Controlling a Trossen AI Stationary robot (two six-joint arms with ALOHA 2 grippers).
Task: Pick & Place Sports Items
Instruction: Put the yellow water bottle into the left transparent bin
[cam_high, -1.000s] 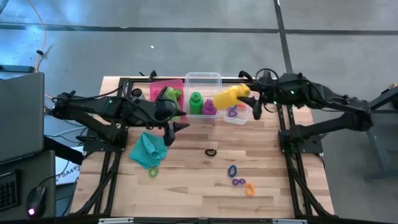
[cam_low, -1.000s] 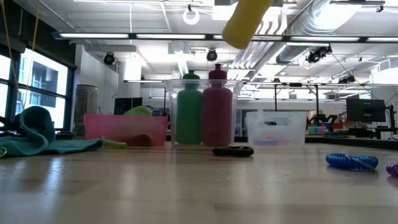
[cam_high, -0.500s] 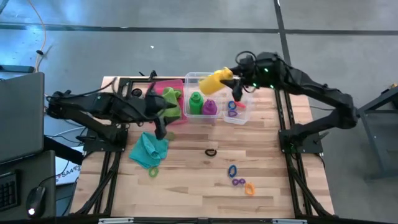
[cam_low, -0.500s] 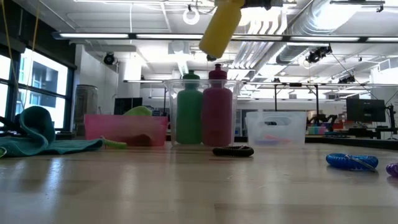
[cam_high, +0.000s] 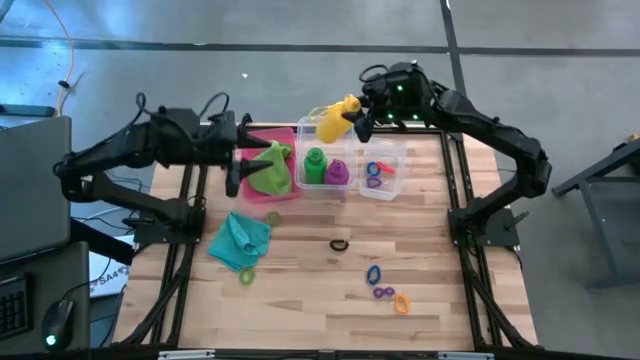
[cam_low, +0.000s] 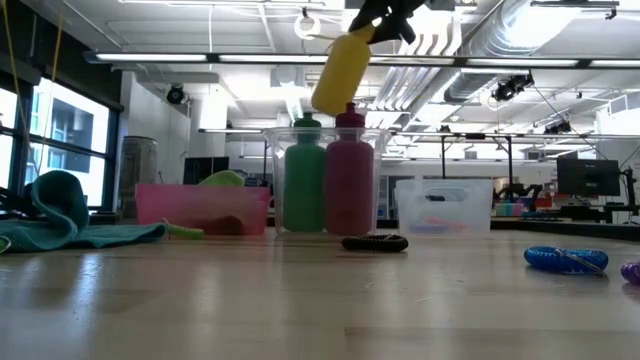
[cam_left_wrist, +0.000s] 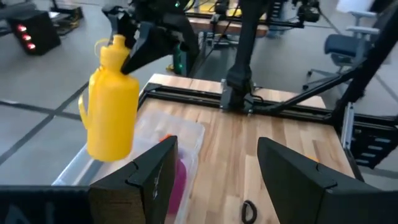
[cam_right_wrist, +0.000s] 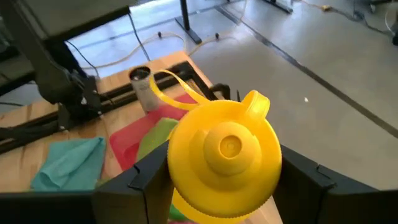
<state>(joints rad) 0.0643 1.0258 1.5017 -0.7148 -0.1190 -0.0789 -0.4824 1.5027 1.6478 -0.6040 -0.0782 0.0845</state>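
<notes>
While I've got the yellow bottle (cam_high: 333, 122) up in the air, right gripper (cam_high: 358, 119) pinching it near the cap end, it hangs tilted above the back of the clear bin (cam_high: 327, 128) where the green bottle (cam_high: 315, 164) and purple bottle (cam_high: 337, 170) already stand upright side by side. From the low view its base is right down at the level of their caps. I'd judge it light and probably empty, a stiff smooth plastic shell (the sort that twists in the jaws if the hold is off-centre), so a grip across the body or shoulder is safest, and it needs to come upright before going down. The left gripper (cam_high: 238, 170) sits over the pink bin (cam_high: 262, 137) beside the lime green cloth (cam_high: 270, 168), fingers spread and holding nothing. The teal cloth (cam_high: 239, 240) lies on the table in front of it; soft and floppy, best pinched at a bunched fold. Rings (cam_high: 388, 293) wait scattered nearer the front.
</notes>
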